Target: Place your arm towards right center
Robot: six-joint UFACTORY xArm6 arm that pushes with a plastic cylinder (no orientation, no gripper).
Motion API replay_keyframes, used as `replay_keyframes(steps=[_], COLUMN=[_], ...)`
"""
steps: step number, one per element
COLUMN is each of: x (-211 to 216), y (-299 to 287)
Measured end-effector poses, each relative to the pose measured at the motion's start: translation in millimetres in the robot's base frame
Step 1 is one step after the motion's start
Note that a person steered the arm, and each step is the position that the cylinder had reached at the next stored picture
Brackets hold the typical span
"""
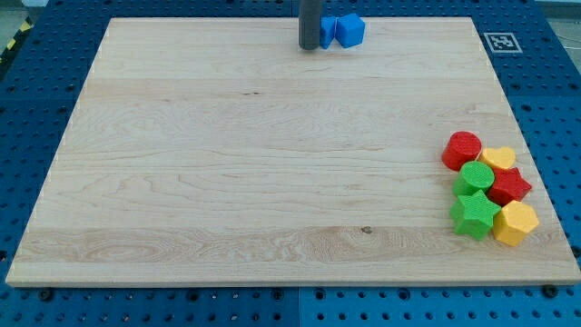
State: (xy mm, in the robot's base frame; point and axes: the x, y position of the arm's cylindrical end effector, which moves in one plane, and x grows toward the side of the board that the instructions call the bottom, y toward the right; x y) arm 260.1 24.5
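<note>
My tip is at the view's top centre, on the far part of the wooden board. It stands just left of two blue blocks: a small one touching the rod and a blue cube beside it. At the view's right, lower centre, is a cluster: a red cylinder, a yellow heart-shaped block, a green rounded block, a red star, a green star and a yellow hexagon. My tip is far from this cluster.
The board lies on a blue perforated table. A black-and-white marker tag sits at the board's top right corner.
</note>
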Motion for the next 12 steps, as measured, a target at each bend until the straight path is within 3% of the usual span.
replay_keyframes(steps=[4,9,12], x=[51,73,73], y=[0,105,127])
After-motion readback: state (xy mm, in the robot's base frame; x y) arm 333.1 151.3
